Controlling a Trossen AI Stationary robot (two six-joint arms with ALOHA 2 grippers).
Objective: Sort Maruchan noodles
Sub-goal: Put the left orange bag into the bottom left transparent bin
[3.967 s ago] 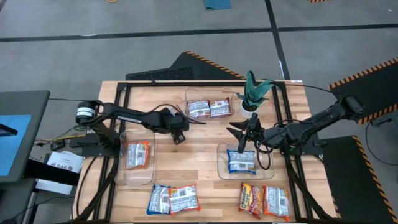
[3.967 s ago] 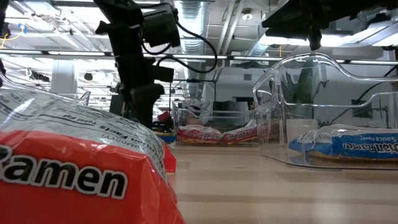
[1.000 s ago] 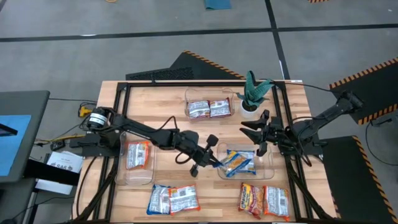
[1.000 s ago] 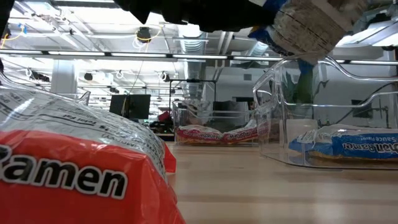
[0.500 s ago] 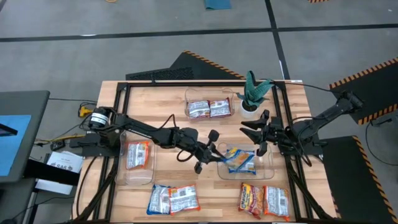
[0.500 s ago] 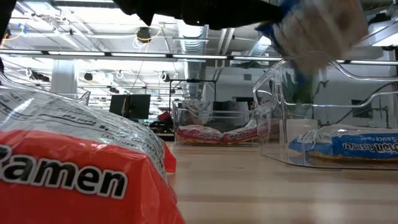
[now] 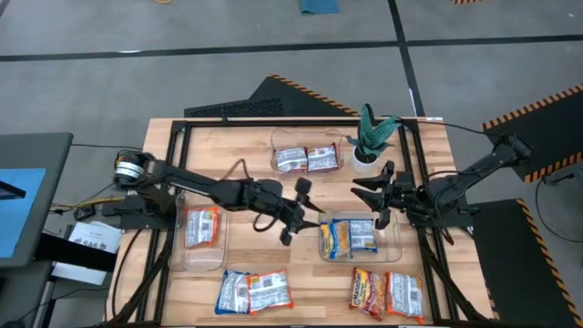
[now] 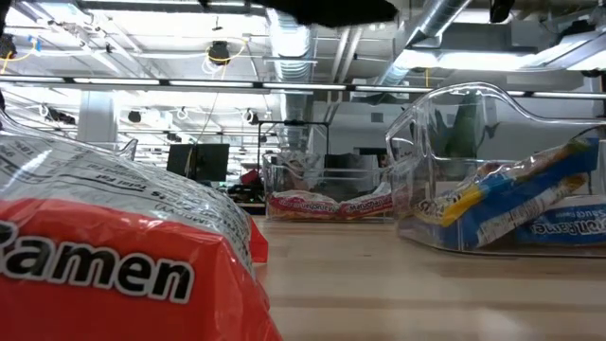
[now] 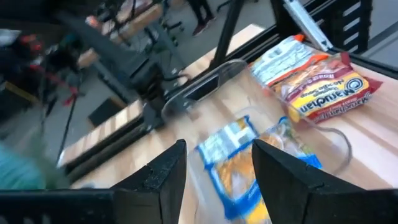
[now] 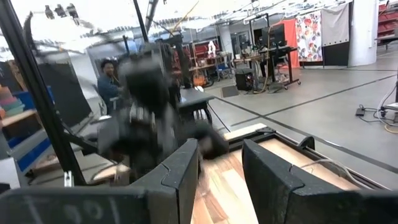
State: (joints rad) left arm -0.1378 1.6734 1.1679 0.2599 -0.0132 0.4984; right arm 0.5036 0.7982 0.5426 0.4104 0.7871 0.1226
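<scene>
My left gripper [image 7: 308,217] hovers open and holds nothing, just left of the right-hand clear bin [image 7: 393,239]. A blue-and-yellow Maruchan packet [image 7: 335,239] lies in that bin. It leans tilted [image 8: 502,194] on a blue packet [image 8: 573,227] beneath it, and shows between my left fingers in the left wrist view [image 9: 239,165]. My right gripper [image 7: 366,202] waits open above the bin's far side [image 10: 221,177]. Other packets: one orange [image 7: 201,226] in the left bin, two whitish-red [image 7: 306,159] in the far bin, and loose ones along the near edge [image 7: 253,292] [image 7: 386,293].
A green potted plant [image 7: 372,137] stands at the far right, beside the far bin. A red ramen packet [image 8: 114,275] fills the low view's near left. Black frame rails [image 7: 273,121] edge the table. A person [image 10: 111,81] stands in the room beyond.
My left gripper has moved toward the right bin, let go of the blue-and-yellow packet and risen. The packet has dropped into the right bin and now leans tilted on the blue packet there.
</scene>
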